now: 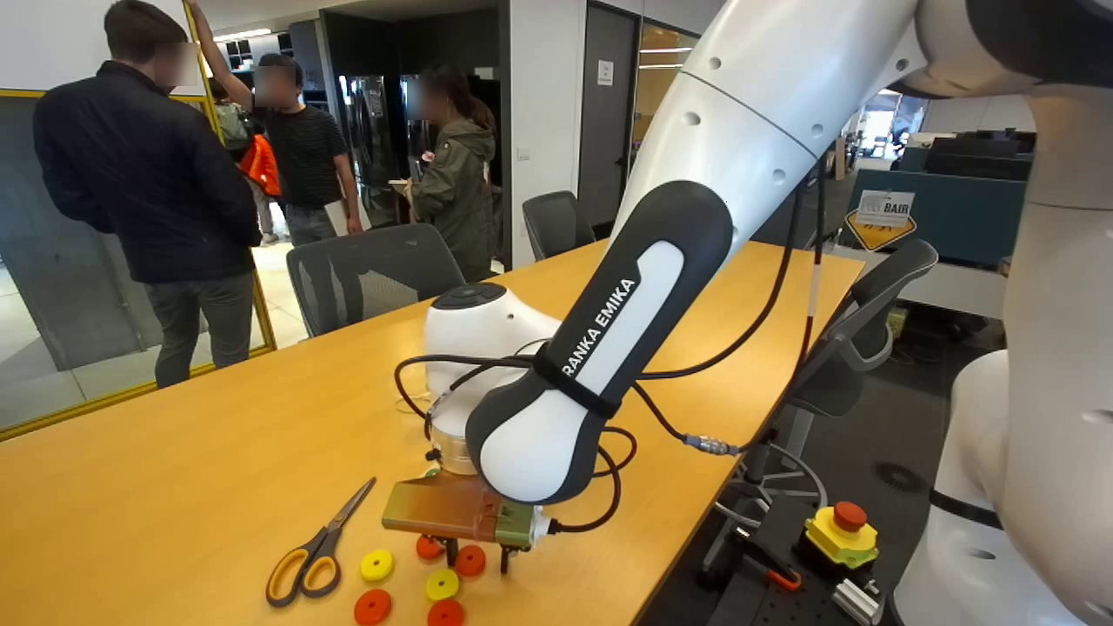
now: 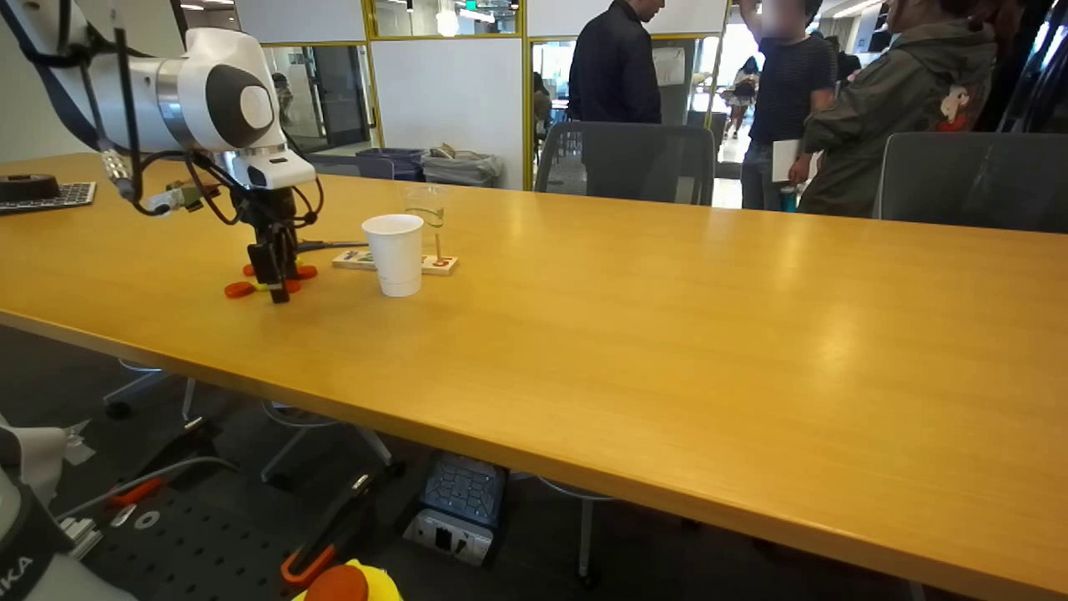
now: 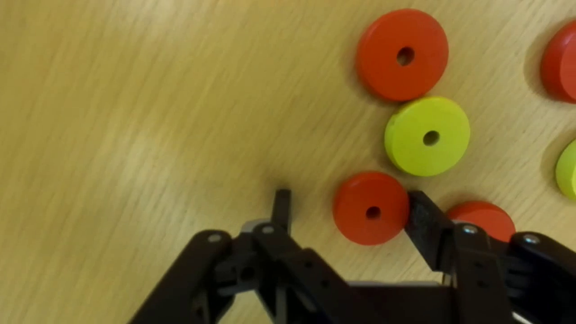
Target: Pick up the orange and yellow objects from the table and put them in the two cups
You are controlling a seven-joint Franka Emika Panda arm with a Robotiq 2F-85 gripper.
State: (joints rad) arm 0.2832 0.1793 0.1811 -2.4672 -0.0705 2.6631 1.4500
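In the wrist view my gripper (image 3: pixel 349 197) is open around a red-orange disc (image 3: pixel 371 208) lying flat on the table. The right finger touches this disc; the left finger stands apart from it. A yellow disc (image 3: pixel 427 136) and another red-orange disc (image 3: pixel 402 55) lie just beyond. One more red-orange disc (image 3: pixel 488 219) is partly hidden by the right finger. Others show at the right edge. In an exterior view the gripper (image 2: pixel 284 288) is down at the table among the discs. The white cup (image 2: pixel 399 259) stands upright beside it, with the clear cup (image 2: pixel 425 204) behind.
A pale tray (image 2: pixel 440 265) with an upright peg lies behind the white cup. Scissors with orange-yellow handles (image 1: pixel 313 561) lie near the discs. The table's edge (image 1: pixel 687 552) runs along one side, with the red button on a yellow base (image 1: pixel 843 532) below. People stand behind the table.
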